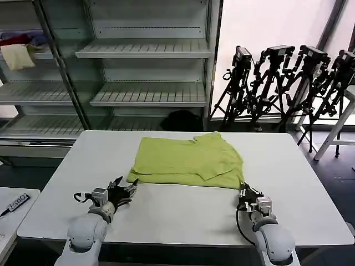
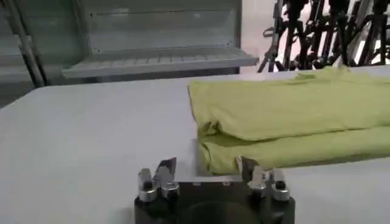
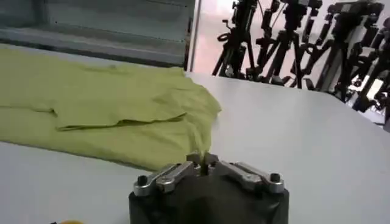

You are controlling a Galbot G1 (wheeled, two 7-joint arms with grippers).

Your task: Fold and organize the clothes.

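1 lime-green folded cotton T-shirt (image 1: pixel 188 162) lies on the white table (image 1: pixel 183 210); left gripper (image 1: pixel 125 189) gapes empty, right gripper (image 1: pixel 246 194) pinches its corner, 5 black tripods (image 1: pixel 288 83) behind

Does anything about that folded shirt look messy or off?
Slightly. The green shirt is folded unevenly: its far right part bunches up in wrinkles. The right gripper is shut on its near corner; the left gripper waits open nearby.

Two pale grey, rounded robot forearms end in black-and-silver grippers, the left gripper (image 1: pixel 123 187) and right gripper (image 1: pixel 248 195), with silver screws; a black cable loops beside the right wrist.
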